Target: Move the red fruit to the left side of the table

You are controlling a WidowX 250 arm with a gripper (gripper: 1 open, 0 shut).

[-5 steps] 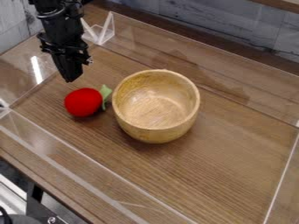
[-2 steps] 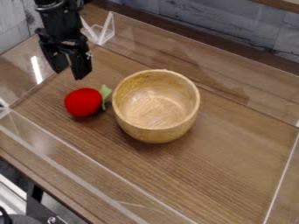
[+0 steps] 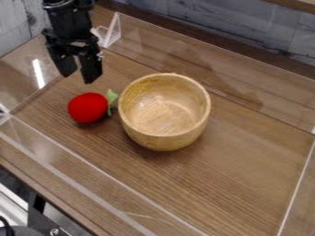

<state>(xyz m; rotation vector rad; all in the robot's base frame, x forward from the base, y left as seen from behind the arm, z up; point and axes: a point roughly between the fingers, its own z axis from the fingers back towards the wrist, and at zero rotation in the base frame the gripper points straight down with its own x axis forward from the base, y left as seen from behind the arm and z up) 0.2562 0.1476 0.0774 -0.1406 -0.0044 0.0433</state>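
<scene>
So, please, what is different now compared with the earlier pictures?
The gripper has opened its fingers and shifted a little to the right in the picture. Nothing was taken hold of or visibly let go. The red fruit and the bowl stayed where they were on the table.

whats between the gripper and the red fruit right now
In the camera view, only a short stretch of bare wood-grain table shows between the gripper and the red fruit; no other object lies there.
</scene>
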